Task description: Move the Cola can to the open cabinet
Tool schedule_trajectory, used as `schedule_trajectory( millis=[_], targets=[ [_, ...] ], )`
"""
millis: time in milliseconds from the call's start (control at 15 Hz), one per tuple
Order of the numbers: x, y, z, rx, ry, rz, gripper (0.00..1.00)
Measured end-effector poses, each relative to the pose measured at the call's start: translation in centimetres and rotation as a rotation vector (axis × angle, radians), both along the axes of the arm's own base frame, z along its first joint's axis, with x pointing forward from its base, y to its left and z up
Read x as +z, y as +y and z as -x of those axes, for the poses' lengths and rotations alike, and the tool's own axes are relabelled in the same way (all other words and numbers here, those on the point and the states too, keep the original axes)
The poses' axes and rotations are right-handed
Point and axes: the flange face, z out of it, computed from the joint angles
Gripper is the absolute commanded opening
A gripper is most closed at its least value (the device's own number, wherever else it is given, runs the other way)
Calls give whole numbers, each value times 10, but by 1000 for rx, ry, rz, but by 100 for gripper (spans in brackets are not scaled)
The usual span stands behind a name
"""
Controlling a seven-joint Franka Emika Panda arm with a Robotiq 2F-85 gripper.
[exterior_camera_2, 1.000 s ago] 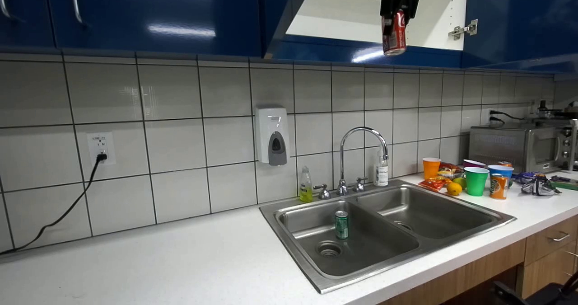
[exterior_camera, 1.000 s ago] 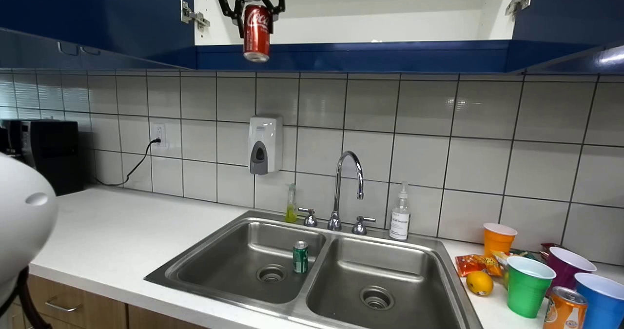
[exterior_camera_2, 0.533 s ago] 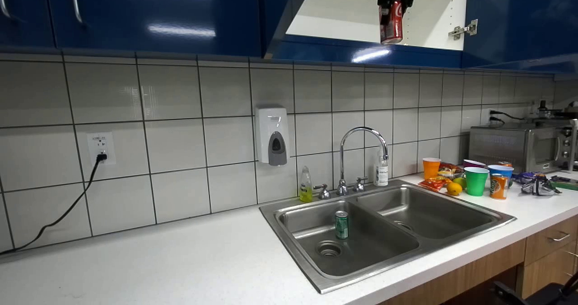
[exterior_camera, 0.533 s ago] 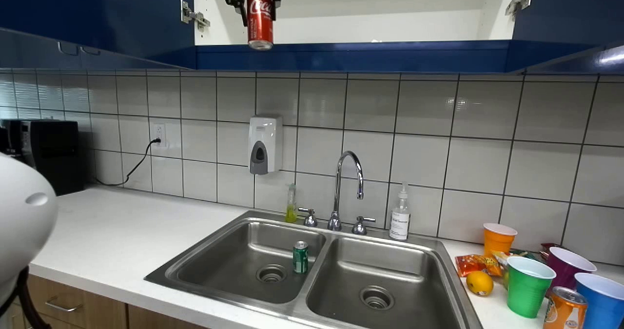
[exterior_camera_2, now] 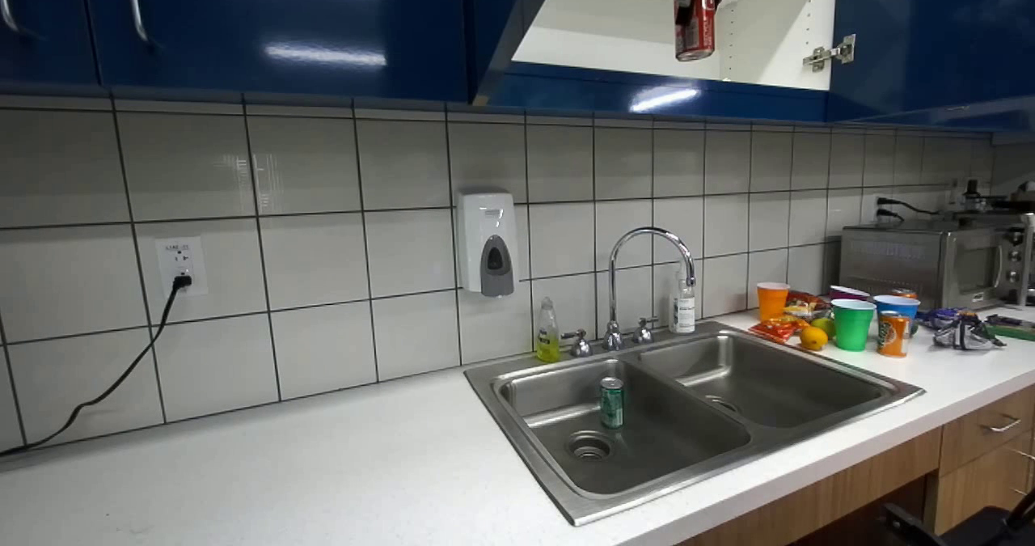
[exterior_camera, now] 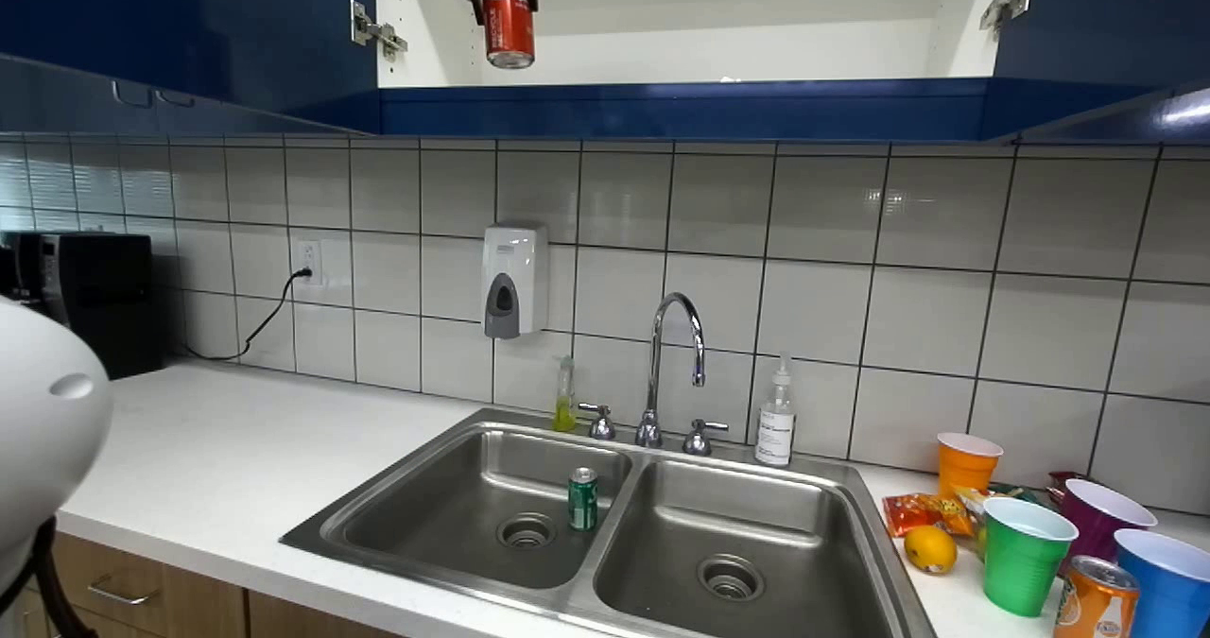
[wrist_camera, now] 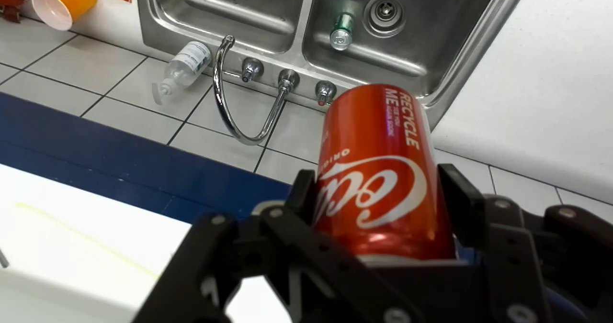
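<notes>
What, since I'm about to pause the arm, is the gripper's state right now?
Gripper: closed, holding the red Cola can between its fingers.

- In an exterior view, Coca-Cola can [exterior_camera: 510, 31] in the tool [exterior_camera: 507, 11], before the open cabinet [exterior_camera: 737, 50], at eleven o'clock from the faucet [exterior_camera: 654, 369]
- Soda can [exterior_camera: 583, 499] in the nine-o'clock basin [exterior_camera: 440, 520] of the sink [exterior_camera: 614, 525]
- Plastic cups [exterior_camera: 1025, 562] on the counter [exterior_camera: 312, 439], sink's three o'clock

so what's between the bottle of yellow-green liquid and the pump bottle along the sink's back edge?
Not bare: a lever handle, the faucet, then a second lever handle. Shows in both exterior views.
</notes>
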Motion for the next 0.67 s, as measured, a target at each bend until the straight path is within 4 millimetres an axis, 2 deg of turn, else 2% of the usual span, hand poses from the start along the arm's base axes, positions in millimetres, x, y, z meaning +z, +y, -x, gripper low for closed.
schedule_trajectory(
  millis=[667],
  targets=[
    [28,1,1,-1,-60,5,41]
  ],
)
